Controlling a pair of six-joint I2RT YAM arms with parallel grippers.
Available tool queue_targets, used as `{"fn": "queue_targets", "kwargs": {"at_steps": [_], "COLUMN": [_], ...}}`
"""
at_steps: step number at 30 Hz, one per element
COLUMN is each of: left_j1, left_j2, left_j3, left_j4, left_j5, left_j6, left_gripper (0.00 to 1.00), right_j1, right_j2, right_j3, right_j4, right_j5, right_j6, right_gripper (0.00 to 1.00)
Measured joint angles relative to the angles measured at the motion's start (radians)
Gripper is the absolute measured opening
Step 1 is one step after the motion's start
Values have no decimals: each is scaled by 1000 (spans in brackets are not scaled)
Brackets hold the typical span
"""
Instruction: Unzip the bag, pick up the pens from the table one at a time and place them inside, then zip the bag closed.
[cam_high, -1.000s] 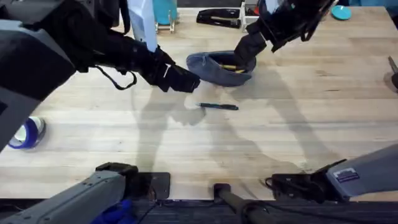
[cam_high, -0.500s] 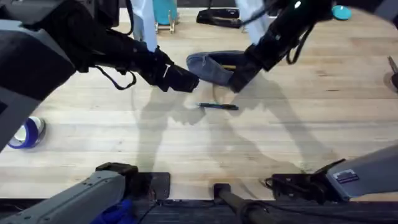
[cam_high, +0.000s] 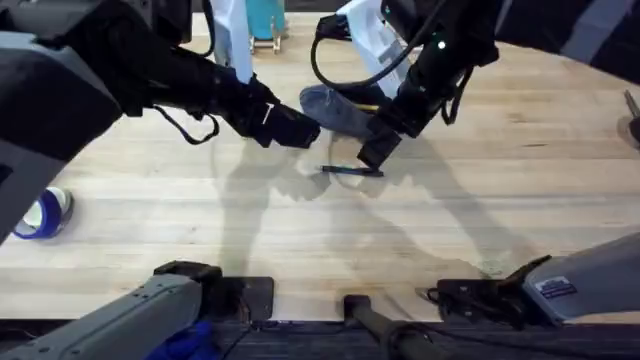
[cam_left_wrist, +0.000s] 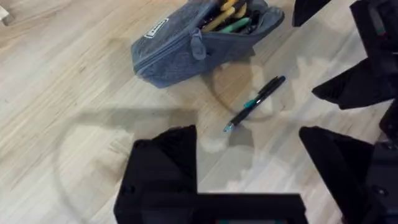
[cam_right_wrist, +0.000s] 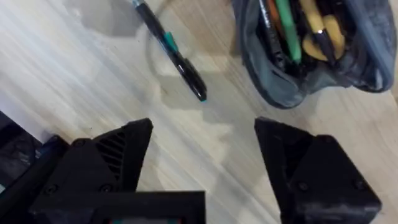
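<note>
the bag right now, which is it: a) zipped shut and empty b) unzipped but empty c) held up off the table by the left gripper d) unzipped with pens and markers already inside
d: in the right wrist view the bag gapes open with green, orange and yellow pens inside, resting on the table, while one dark pen lies beside it.

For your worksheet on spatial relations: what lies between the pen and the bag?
Bare table: in the left wrist view, nothing lies between pen and bag.

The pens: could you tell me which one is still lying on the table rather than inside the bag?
The slim dark pen with the teal band lies alone on the table; the yellow, green and orange ones stick out of the open bag.
</note>
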Motion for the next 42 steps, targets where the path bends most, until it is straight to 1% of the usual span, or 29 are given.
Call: {"fn": "queue_targets", "kwargs": {"at_steps": [4,8,10,12,14,19,22,27,32,35,38,42], "left_j1": [0,1,10,32,64,159,200,233,267,297,323,334], "left_j2": [0,0,0,0,0,0,0,0,0,0,0,0], "left_j3": [0,0,0,0,0,0,0,0,0,0,0,0], "left_j4": [3,3,2,-1,-2,-38,-69,-120,-125,-125,-126,-128], "left_j5": [0,2,6,18,46,134,170,208,218,219,219,220], "left_j6": [36,104,135,169,207,340,420,561,662,695,711,723], "left_gripper": [995,993,993,993,993,993,994,992,993,993,993,993], "right_j1": [3,25,38,50,59,70,82,117,160,178,185,186], "right_j2": [0,0,0,0,0,0,0,-2,-2,-2,-2,-2], "right_j3": [0,0,0,0,0,-1,-7,-68,-135,-151,-174,-211], "right_j4": [2,2,2,2,2,3,19,102,188,229,279,333], "right_j5": [7,13,15,22,27,33,42,56,74,77,79,86], "right_j6": [11,19,22,28,37,60,76,109,129,140,150,161], "right_gripper": [998,998,998,998,998,998,998,998,998,998,998,998]}}
